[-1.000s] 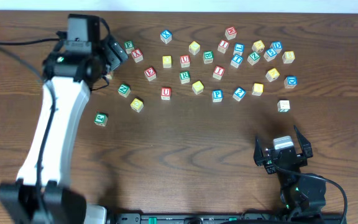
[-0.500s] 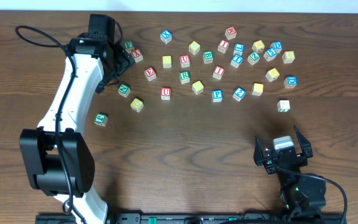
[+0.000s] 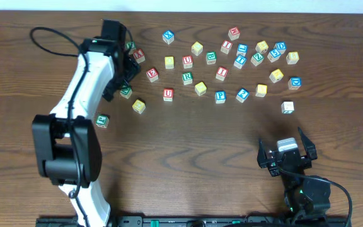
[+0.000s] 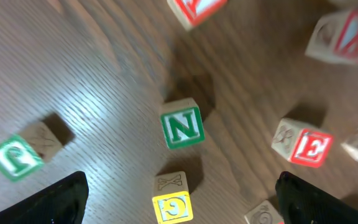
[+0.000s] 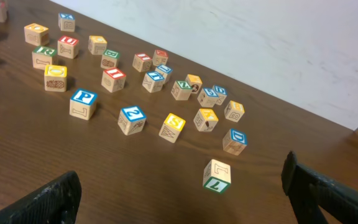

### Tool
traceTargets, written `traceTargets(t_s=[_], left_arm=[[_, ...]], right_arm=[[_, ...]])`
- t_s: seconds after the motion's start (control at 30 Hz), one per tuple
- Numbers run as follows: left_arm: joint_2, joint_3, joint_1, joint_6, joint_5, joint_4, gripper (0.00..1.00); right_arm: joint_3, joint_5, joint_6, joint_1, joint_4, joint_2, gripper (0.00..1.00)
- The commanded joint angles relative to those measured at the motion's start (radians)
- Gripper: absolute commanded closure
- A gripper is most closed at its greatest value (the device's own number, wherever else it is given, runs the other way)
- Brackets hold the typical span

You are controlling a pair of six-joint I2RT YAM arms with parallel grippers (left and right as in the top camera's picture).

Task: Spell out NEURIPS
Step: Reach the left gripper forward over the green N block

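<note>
Hovering spread wide and gripping nothing, the left gripper (image 4: pixel 179 202), with the green N cube (image 4: pixel 182 124) just ahead of the gap between the jaws and roughly centred on it. Likely the step in hand: picking up N, first letter of the word.

Best done by easing forward to bring N midway into the gap, turning the wrist to meet two flat faces rather than corners, dropping straight down, then closing gently.

Worth minding on the way:
- a yellow cube (image 4: pixel 171 202) right in line with the gap, nearer than N and close beside it, easily caught or knocked by mistake
- a red E cube (image 4: pixel 305 144) off toward the jaw on the right of the wrist view, near but apart
- a green cube (image 4: pixel 14 155) off toward the opposite jaw

Farther out, sitting higher, the right gripper (image 5: pixel 182 186), jaws likewise parted on nothing, with the blue P cube (image 5: pixel 82 102) and the rest of the scatter well ahead of it.

Hard to make out:
- the fingertips (image 4: pixel 306 199), cut off by the bottom edge of the left wrist view
- height above the table (image 4: pixel 92 81)
- the left jaws from overhead, buried under the arm (image 3: pixel 80 94)
- blurred letters on the cubes farthest ahead of the left jaws
</note>
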Motion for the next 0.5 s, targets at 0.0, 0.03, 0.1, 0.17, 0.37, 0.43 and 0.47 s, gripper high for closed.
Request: traceTargets(t_s=[0.0, 0.03, 0.1, 0.17, 0.37, 0.43, 0.47], left_arm=[[0.039, 0.023, -0.037, -0.029, -0.021, 0.003, 0.05], [0.047, 0.023, -0.042, -0.037, -0.021, 0.006, 0.05], [0.060, 0.022, -0.045, -0.056, -0.029, 0.007, 0.05], [0.071, 0.022, -0.045, -0.066, -0.032, 0.011, 0.05], [0.074, 0.021, -0.044, -0.066, -0.041, 0.021, 0.05], [0.075, 0.020, -0.044, -0.069, -0.065, 0.016, 0.05], [0.075, 0.018, -0.044, -0.070, -0.069, 0.015, 0.05]], right_arm=[[-0.002, -0.002, 0.013, -0.013, -0.003, -0.006, 0.01], [-0.002, -0.002, 0.013, -0.013, -0.003, -0.006, 0.01], [-0.002, -0.002, 0.013, -0.013, -0.003, -0.006, 0.01], [-0.002, -0.002, 0.013, -0.013, -0.003, -0.006, 0.01], [-0.002, -0.002, 0.013, -0.013, -0.003, -0.006, 0.01], [-0.002, -0.002, 0.013, -0.013, -0.003, -0.006, 0.01], [-0.002, -0.002, 0.013, -0.013, -0.003, -0.006, 0.01]])
